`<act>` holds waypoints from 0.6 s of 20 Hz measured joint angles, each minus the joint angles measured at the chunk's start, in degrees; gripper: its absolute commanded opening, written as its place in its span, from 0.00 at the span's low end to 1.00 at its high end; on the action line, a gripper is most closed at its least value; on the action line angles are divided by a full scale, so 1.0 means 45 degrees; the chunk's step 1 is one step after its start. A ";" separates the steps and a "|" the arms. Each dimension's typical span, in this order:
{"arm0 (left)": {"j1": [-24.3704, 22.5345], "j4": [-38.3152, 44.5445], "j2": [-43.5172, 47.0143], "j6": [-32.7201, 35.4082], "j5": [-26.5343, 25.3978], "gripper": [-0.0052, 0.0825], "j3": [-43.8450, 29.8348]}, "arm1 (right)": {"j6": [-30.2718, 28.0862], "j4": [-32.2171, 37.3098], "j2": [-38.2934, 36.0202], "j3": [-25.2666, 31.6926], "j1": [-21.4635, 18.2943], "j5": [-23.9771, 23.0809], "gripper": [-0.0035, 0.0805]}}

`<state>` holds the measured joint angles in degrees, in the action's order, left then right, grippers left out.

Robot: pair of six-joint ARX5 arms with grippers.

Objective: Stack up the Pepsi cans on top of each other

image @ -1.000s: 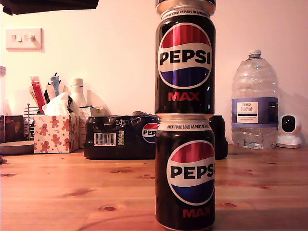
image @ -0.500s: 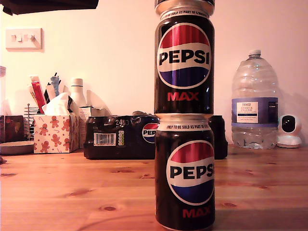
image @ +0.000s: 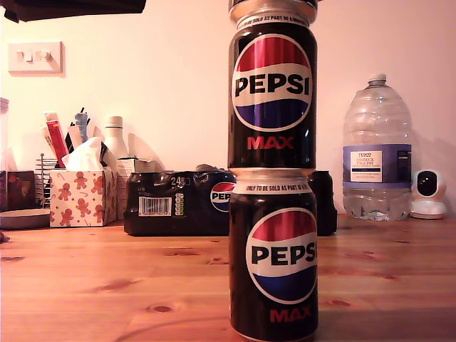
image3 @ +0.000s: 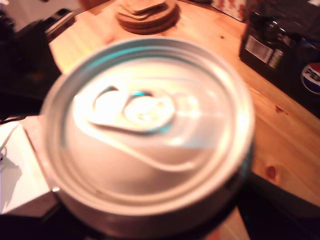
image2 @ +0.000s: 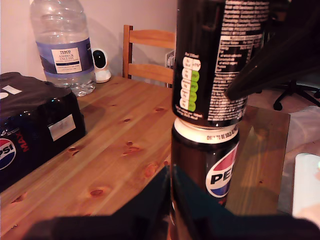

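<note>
Two black Pepsi cans stand stacked on the wooden table [image: 85,285], the lower can [image: 273,256] under the middle can [image: 272,92]. The silver base of a third can [image: 273,6] rests on the middle one, cut off by the frame's top edge. A dark gripper shows at the exterior view's top left edge. In the first wrist view, two stacked cans [image2: 210,60] stand right in front of my first gripper [image2: 200,140], whose dark fingers [image2: 165,200] overlap them. The second wrist view looks straight down on a blurred can top [image3: 145,125], with my second gripper [image3: 150,227] dark on both sides of it.
Behind the stack lies a shrink-wrapped black multipack [image: 178,203]. A large water bottle [image: 377,153] and a small white camera [image: 429,192] stand at the exterior view's right. A tissue box [image: 82,196] stands at its left. A wooden chair [image2: 147,52] stands beyond the table, and coasters [image3: 146,15] lie on it.
The stack has shifted a hair towards the exterior view's left. Nothing else has moved.
</note>
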<state>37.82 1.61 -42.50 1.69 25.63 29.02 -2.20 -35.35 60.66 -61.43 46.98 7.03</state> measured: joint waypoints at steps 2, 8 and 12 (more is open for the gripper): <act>0.0000 0.0000 0.0000 0.0000 0.0000 0.04 0.0000 | 0.0068 -0.0078 0.0000 0.0000 0.0000 -0.0010 0.91; 0.0000 0.0000 0.0000 0.0000 0.0000 0.04 0.0000 | 0.0112 -0.0078 0.0000 0.0000 0.0000 0.0005 0.91; 0.0000 -0.0005 0.0000 0.0000 0.0000 0.04 0.0000 | 0.0146 -0.0078 0.0000 0.0000 0.0000 0.0034 0.91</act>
<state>37.82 1.58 -42.50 1.69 25.63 29.02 -1.54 -35.70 60.66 -61.43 46.98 7.18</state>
